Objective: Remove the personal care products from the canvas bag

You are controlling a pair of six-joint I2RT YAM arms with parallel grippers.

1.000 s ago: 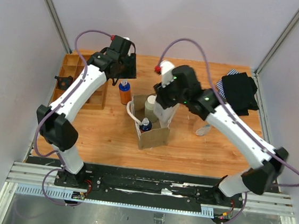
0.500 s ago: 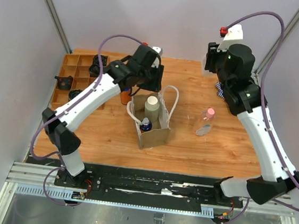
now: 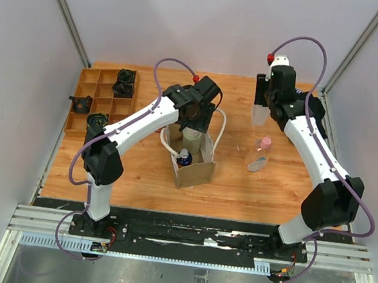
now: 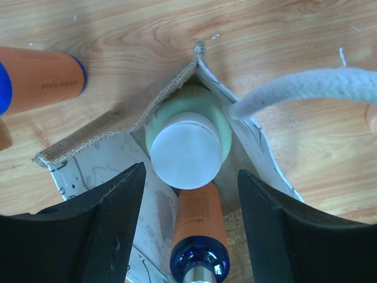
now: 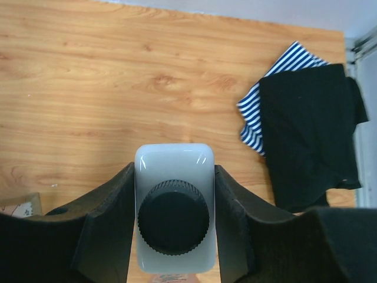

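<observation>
Left gripper (image 4: 189,177): held open over the canvas bag (image 3: 196,173), jaws flanking the cream-capped bottle (image 4: 187,154).
Right gripper (image 5: 172,177): clamped on the white bottle (image 5: 174,158) over the table (image 3: 132,169).
Orange bottles (image 4: 199,215): one inside the canvas bag, one on the table, left of the bag.
Pink-capped bottle (image 3: 258,154): laid on the table, right of the canvas bag.

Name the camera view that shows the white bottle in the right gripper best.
The right wrist view. There the white bottle fills the centre, its dark top toward the lens, clamped in the right gripper. The top external view shows the bottle only small and pale below the wrist. The left wrist view does not show it.
</observation>
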